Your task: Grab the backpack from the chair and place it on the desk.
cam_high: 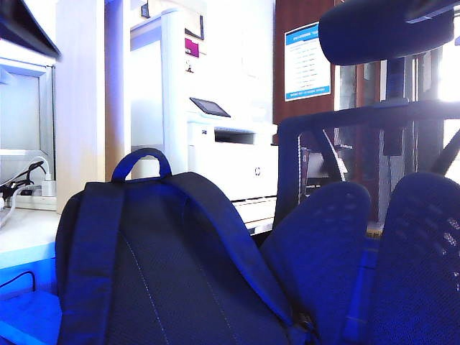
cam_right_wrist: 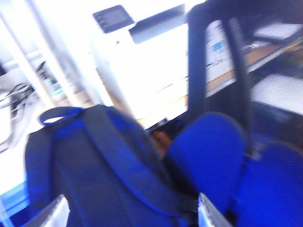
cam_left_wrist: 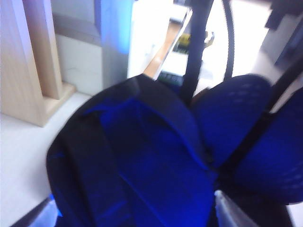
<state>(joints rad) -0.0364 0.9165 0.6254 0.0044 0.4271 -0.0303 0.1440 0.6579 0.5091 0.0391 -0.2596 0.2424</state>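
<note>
The dark navy backpack [cam_high: 165, 266] stands upright, its padded straps and mesh back panel facing the exterior camera and its loop handle [cam_high: 140, 162] on top. It leans beside the chair's mesh backrest pads [cam_high: 323, 244], under the chair's headrest [cam_high: 388, 29]. Neither gripper shows fully in the exterior view. My left gripper [cam_left_wrist: 135, 210] is open, with the backpack [cam_left_wrist: 142, 161] filling the space ahead of its spread fingertips. My right gripper [cam_right_wrist: 132, 213] is open too, facing the backpack [cam_right_wrist: 94, 165] and its strap. The white desk [cam_high: 21, 233] lies to the left.
A white printer [cam_high: 230, 158] stands behind the backpack. Cables and a power strip [cam_high: 25, 187] lie on the desk at the left. A pale wood partition [cam_left_wrist: 28, 61] rises from the desk beside the backpack. The chair's black frame [cam_high: 345, 118] crosses behind the pads.
</note>
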